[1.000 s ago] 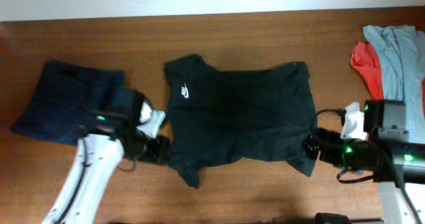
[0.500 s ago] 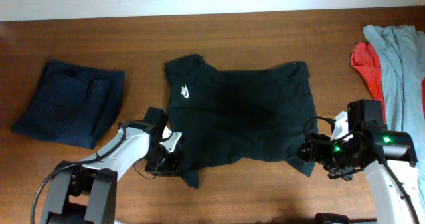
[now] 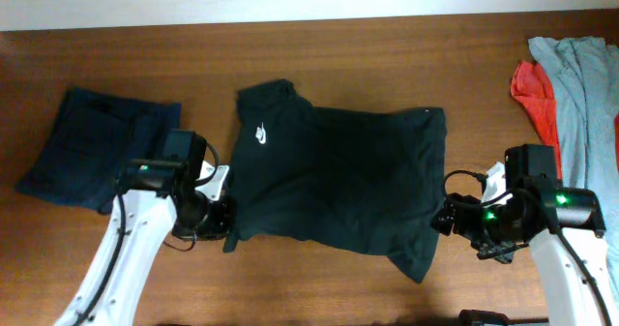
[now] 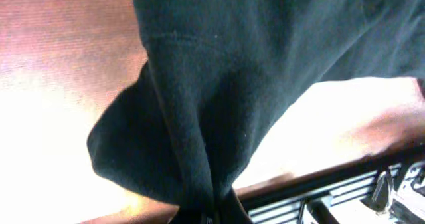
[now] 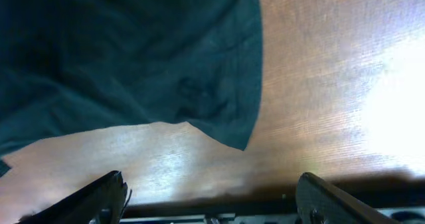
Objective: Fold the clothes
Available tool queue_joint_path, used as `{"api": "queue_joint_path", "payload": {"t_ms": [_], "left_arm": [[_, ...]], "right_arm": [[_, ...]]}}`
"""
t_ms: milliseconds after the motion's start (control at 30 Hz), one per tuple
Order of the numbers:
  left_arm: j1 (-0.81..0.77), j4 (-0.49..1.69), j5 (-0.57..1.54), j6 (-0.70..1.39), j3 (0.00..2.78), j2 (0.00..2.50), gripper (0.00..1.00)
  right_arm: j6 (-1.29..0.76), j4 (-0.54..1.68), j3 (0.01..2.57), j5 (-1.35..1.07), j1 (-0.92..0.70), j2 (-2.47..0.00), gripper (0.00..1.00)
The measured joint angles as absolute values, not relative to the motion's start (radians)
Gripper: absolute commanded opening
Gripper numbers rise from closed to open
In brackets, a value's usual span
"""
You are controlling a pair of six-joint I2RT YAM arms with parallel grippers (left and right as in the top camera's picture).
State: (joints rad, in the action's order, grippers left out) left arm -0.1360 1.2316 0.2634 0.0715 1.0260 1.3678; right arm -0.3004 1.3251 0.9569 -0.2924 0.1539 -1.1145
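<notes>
The left arm [image 3: 121,244] rises from the near edge, wrist bent, and the left claw [image 3: 224,233] points inward, pinched tight on a bunch of the black T-shirt [image 3: 338,171]. The right arm [image 3: 566,258] mirrors it, and the right claw [image 3: 447,217] holds its fingers [image 5: 106,191] spread wide.

A white swoosh logo [image 3: 260,133] marks the black T-shirt [image 3: 338,181]; no readable text.

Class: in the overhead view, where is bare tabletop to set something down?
Bare wooden table: the far strip behind the black short-sleeved T-shirt, and between it and the grey and red garments. Crowded: the left arm fills the gap between shirt and folded navy garment.
</notes>
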Motion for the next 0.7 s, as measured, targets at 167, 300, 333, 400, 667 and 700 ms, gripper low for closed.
{"api": "queue_joint_path", "payload": {"t_ms": [167, 300, 333, 400, 667, 700], "left_arm": [[-0.136, 1.261, 0.236, 0.072, 1.026, 1.353, 0.01], [-0.136, 1.264, 0.227, 0.072, 1.026, 1.353, 0.0], [-0.136, 1.261, 0.226, 0.072, 1.026, 1.353, 0.01], [-0.136, 1.256, 0.225, 0.072, 1.026, 1.353, 0.0], [-0.136, 1.254, 0.219, 0.072, 1.026, 1.353, 0.0], [-0.136, 1.253, 0.22, 0.072, 1.026, 1.353, 0.01]], "right_arm": [[-0.319, 1.331, 0.85, -0.301, 0.154, -1.177, 0.85], [-0.346, 1.29, 0.741, -0.349, 0.154, -1.195, 0.69], [-0.355, 1.253, 0.705, -0.373, 0.154, -1.195, 0.69], [-0.391, 1.196, 0.648, -0.409, 0.154, -1.195, 0.64], [-0.56, 0.936, 0.463, -0.447, 0.154, -1.196, 0.59], [-0.574, 0.931, 0.454, -0.447, 0.154, -1.196, 0.59]]}}
